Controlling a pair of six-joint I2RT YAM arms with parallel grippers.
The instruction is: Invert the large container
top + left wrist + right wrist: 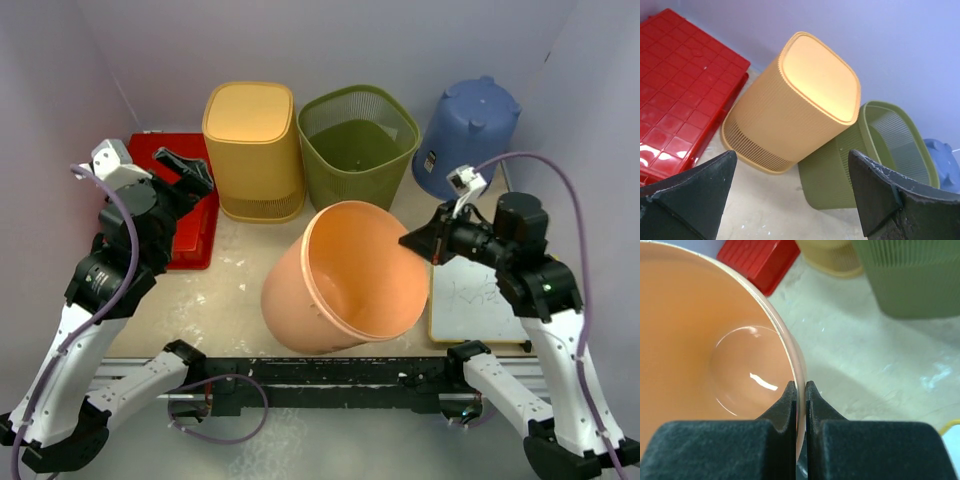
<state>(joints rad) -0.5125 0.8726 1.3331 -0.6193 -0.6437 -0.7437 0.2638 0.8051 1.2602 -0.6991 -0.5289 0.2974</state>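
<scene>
The right tool is pinching the rim of the orange bucket, holding it tilted at mid-worktop; I judge it partly tipped, the full flip not yet done. The left tool is hanging released, far left.

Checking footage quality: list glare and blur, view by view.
Top external: even light, orange container sharp. Left wrist: white glare on the red tray; the yellow bin has a washed-out top. Right wrist: glare streak in the container's bottom; right hand, shut on its rim, dark and soft.
</scene>
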